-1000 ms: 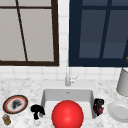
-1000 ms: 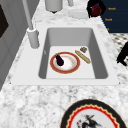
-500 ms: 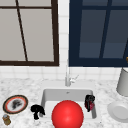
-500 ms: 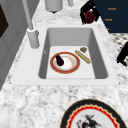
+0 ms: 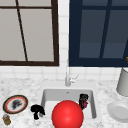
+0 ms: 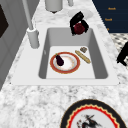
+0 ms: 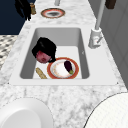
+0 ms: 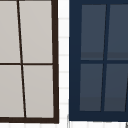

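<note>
My right hand (image 5: 83, 99) hangs over the right part of the sink (image 5: 51, 96), its fingers curled round a dark red round fruit (image 6: 79, 28). From the sides this hand (image 6: 77, 18) (image 7: 47, 45) and the fruit (image 7: 42, 57) sit above the basin. On the basin floor lies an orange-rimmed plate (image 6: 76, 68) (image 7: 51, 72) carrying a dark eggplant (image 6: 59, 60) (image 7: 68, 66), with a bread stick (image 6: 82, 56) (image 7: 41, 73) beside it. My left hand (image 5: 37, 110) (image 6: 123, 53) (image 7: 24, 8) floats at the sink's front left corner, fingers relaxed and holding nothing.
A big red ball (image 5: 67, 115) covers the sink's front. A patterned plate (image 5: 15, 104) (image 7: 53, 13) and a small jar (image 5: 6, 120) sit on the left counter. A white plate (image 5: 120, 111) and a grey canister (image 5: 123, 82) stand at the right. The faucet (image 5: 68, 77) rises behind the basin.
My right hand has carried the dark red fruit leftward from above the right counter to over the sink. The left hand has stayed put.
</note>
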Robot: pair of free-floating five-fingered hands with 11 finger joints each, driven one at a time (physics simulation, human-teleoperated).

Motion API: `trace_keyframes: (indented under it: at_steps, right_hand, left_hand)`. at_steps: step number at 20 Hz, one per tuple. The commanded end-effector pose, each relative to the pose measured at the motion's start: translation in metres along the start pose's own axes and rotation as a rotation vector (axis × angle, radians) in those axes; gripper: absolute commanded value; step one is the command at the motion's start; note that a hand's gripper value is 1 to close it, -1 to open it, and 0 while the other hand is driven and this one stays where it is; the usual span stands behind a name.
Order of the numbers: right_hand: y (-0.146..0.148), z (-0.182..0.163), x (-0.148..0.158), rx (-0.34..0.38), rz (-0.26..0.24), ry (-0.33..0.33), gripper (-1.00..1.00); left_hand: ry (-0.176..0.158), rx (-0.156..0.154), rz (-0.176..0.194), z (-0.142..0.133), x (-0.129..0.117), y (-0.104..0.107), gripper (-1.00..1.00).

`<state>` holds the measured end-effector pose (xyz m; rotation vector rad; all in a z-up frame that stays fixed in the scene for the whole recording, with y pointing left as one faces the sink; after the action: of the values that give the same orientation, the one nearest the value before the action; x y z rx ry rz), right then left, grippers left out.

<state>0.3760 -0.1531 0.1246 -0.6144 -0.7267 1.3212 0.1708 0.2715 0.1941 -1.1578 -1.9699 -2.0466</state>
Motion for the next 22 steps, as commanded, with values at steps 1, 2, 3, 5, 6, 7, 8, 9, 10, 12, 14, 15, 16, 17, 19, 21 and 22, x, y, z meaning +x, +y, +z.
trace_keyframes:
  at_steps: [1,2,3,5,6,7,8,9,10,12,14,15,16,17,19,21,22]
  right_hand:
    - [0.012,-0.037,0.015,0.034,-0.037,0.002,1.0]
    - [0.016,-0.047,0.02,0.033,-0.031,-0.001,1.0]
    - [0.02,-0.056,0.026,0.033,-0.024,-0.005,1.0]
    - [0.029,-0.074,0.038,0.031,-0.012,-0.005,1.0]
    - [0.034,-0.082,0.044,0.03,-0.011,-0.005,1.0]
    - [0.038,-0.091,0.049,0.029,-0.01,-0.004,1.0]
    - [0.043,-0.1,0.054,0.029,-0.01,-0.003,1.0]
    - [0.048,-0.107,0.06,0.028,-0.01,-0.004,1.0]
    - [0.056,-0.113,0.067,0.024,-0.011,-0.005,1.0]
    - [0.069,-0.125,0.08,0.012,-0.007,-0.004,1.0]
    - [0.084,-0.134,0.089,0.001,0.003,0.003,1.0]
    - [0.09,-0.14,0.088,-0.002,0.0,0.006,1.0]
    - [0.096,-0.146,0.09,-0.003,-0.003,0.004,1.0]
    - [0.102,-0.152,0.094,-0.004,-0.008,0.002,1.0]
    - [0.116,-0.162,0.101,-0.004,-0.015,0.0,1.0]
    - [0.129,-0.173,0.104,-0.005,-0.019,0.0,1.0]
    - [0.131,-0.184,0.098,-0.019,-0.021,-0.002,1.0]
  left_hand:
    - [0.0,0.0,0.0,0.0,0.0,0.0,0.0]
    - [0.0,0.0,0.0,0.0,0.0,0.0,0.0]
    - [0.0,0.0,0.0,0.0,0.0,0.0,0.0]
    - [0.0,0.0,0.0,0.0,0.0,0.0,0.0]
    - [0.0,0.0,0.0,0.0,0.0,0.0,0.0]
    - [0.0,0.0,0.0,0.0,0.0,0.0,0.0]
    - [0.0,0.0,0.0,0.0,0.0,0.0,0.0]
    - [0.0,0.0,0.0,0.0,0.0,0.0,0.0]
    - [0.0,0.0,0.0,0.0,0.0,0.0,0.0]
    - [0.0,0.0,0.0,0.0,0.0,0.0,0.0]
    - [0.0,0.0,0.0,0.0,0.0,0.0,0.0]
    - [0.0,0.0,0.0,0.0,0.0,0.0,0.0]
    - [0.0,0.0,0.0,0.0,0.0,0.0,0.0]
    - [0.0,0.0,0.0,0.0,0.0,0.0,0.0]
    - [0.0,0.0,0.0,0.0,0.0,0.0,0.0]
    - [0.0,0.0,0.0,0.0,0.0,0.0,0.0]
    - [0.0,0.0,0.0,0.0,0.0,0.0,0.0]
